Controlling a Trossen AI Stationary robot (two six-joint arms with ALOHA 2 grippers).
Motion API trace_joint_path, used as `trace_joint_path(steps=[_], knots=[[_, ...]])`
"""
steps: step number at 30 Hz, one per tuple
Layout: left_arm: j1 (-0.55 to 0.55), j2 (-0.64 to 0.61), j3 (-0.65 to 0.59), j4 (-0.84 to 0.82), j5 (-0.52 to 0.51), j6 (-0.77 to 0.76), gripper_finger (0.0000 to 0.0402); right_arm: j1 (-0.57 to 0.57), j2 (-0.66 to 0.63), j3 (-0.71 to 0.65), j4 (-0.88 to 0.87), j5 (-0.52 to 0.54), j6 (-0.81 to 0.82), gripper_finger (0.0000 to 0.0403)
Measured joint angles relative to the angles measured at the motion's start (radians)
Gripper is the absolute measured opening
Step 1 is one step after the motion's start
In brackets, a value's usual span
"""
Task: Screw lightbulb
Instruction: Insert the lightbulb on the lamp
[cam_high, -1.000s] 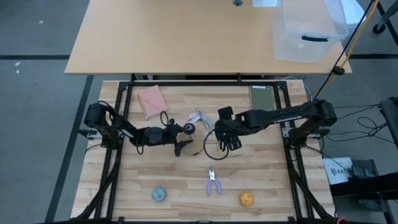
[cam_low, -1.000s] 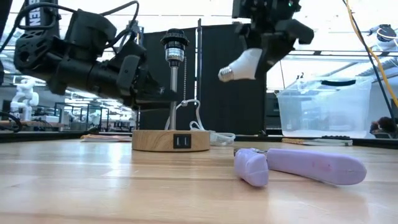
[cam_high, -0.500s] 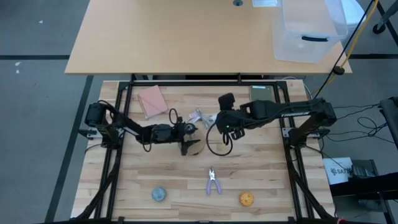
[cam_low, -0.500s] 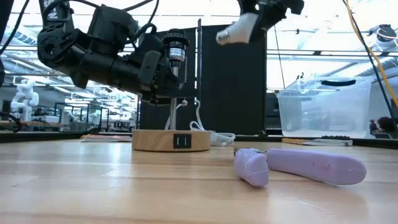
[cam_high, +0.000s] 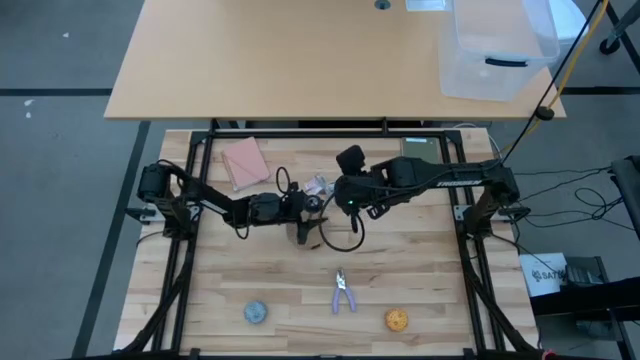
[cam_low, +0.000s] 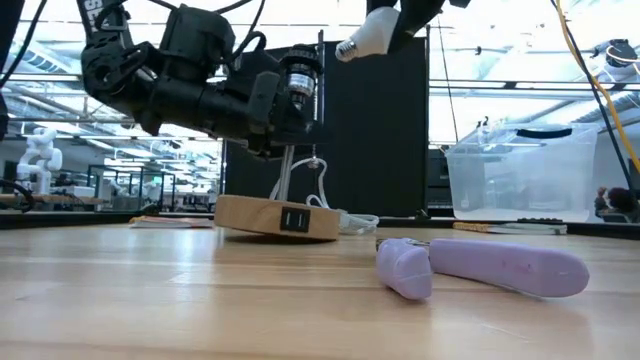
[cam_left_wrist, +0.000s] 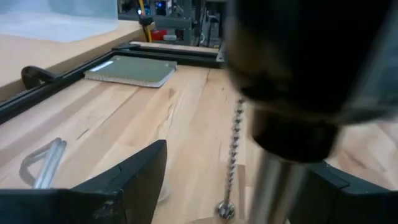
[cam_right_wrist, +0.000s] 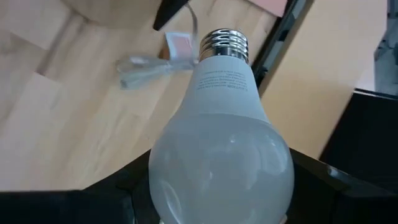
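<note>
Right gripper (cam_right_wrist: 217, 186): gripping the white, pear-shaped frosted lightbulb (cam_right_wrist: 221, 143) by its round end, so that the silvery screw base is pointing outward, free to enter a socket.
Bulb position: hanging high in the air, above and just beside the lamp's black ribbed socket (cam_low: 298, 80), not touching it; judged, this is an approach for threading in.
Left gripper (cam_low: 262, 110): standing with its dark fingers wide on either side of the thin metal lamp post (cam_left_wrist: 273, 186), just below the socket; judged to be steadying the lamp.
Lamp stand: the round wooden base (cam_low: 277, 217) is sitting tilted, one edge lifted off the pale plank table (cam_low: 200, 300), probably from the left arm's push on the post.
Hard to make out: whether the left fingers are actually pressing the post; the socket is only a dark blur in the left wrist view, beside a beaded pull chain (cam_left_wrist: 234, 155).
Cut off: the right arm is leaving the low view's upper edge, so its fingers are barely showing there.
</note>
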Motion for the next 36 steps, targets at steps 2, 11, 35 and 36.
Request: trace_joint_path(steps=[2,11,35,36], knots=[[0.008,0.02,0.013,0.001,0.002,0.005,0.0258,0.0,0.016,0.029,-0.017,0.011,-0.01,0.0247],[0.022,0.21,0.036,0.035,0.005,-0.061,0.0187,0.004,0.026,0.072,-0.026,0.01,0.004,0.0247],[0.053,0.357,0.278,0.017,0.108,0.013,0.0016,0.045,0.025,0.072,-0.047,0.132,-0.03,0.0247],[0.058,0.379,0.294,0.021,0.122,0.006,0.0016,0.05,0.025,0.072,-0.049,0.14,-0.032,0.0247]])
